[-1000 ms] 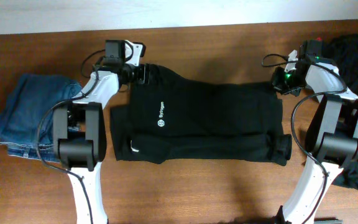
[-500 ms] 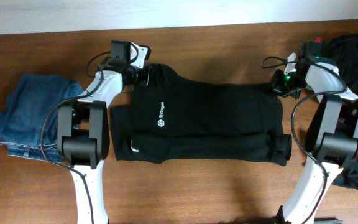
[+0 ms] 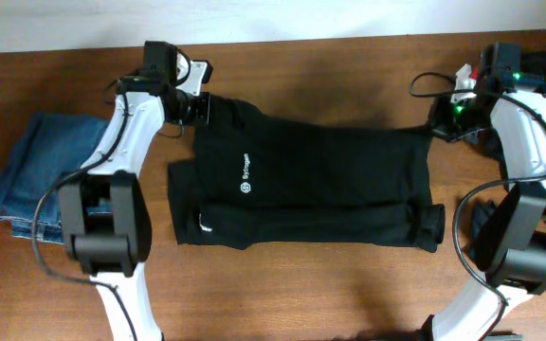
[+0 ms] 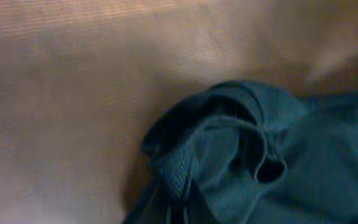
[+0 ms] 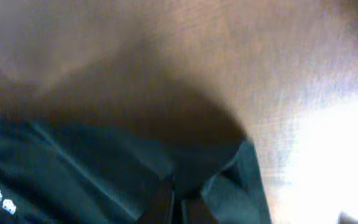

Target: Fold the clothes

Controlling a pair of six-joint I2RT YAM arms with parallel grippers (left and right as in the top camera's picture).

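Bare table [image 3: 301,284] lies open before the shirt [image 3: 301,185]; jeans [image 3: 41,170] crowd the left.

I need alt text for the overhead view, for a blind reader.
A black shirt lies spread on a wooden table, the left tool and right tool holding its far corners. Blue jeans lie beside it.

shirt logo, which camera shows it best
Overhead: the white logo sits whole and unblocked on the shirt. Left wrist shows only bunched black fabric, no logo. Right wrist shows a few blurred white marks at its lower left, possibly the logo.
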